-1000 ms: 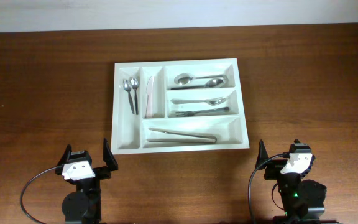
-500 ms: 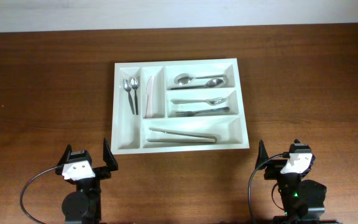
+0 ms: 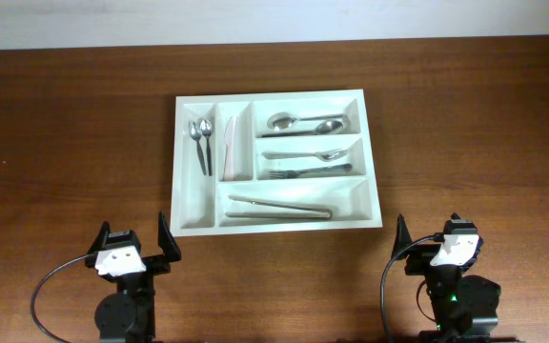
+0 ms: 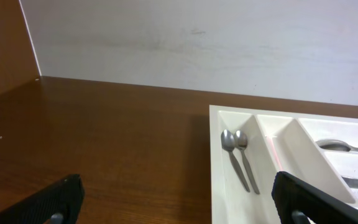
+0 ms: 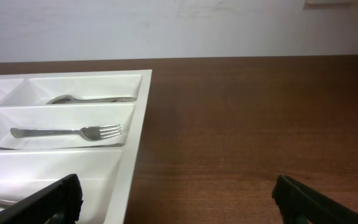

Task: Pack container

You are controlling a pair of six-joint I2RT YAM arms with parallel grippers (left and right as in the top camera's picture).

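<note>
The white container (image 3: 188, 215) lies at the table's centre. Its narrow upright slots hold two small spoons (image 3: 201, 143) and a knife (image 3: 229, 148). Its long slots hold large spoons (image 3: 305, 123), two forks, and tongs (image 3: 279, 208). My left gripper (image 3: 136, 243) is open and empty near the front edge, left of the tray; its view shows the tray's rim (image 4: 219, 168) and the small spoons (image 4: 240, 158). My right gripper (image 3: 429, 238) is open and empty at the front right; its view shows the tray's rim (image 5: 138, 134) and a fork (image 5: 67, 132).
Brown wooden table (image 3: 74, 133) all round the tray. A white wall (image 4: 197, 43) stands behind the table's far edge.
</note>
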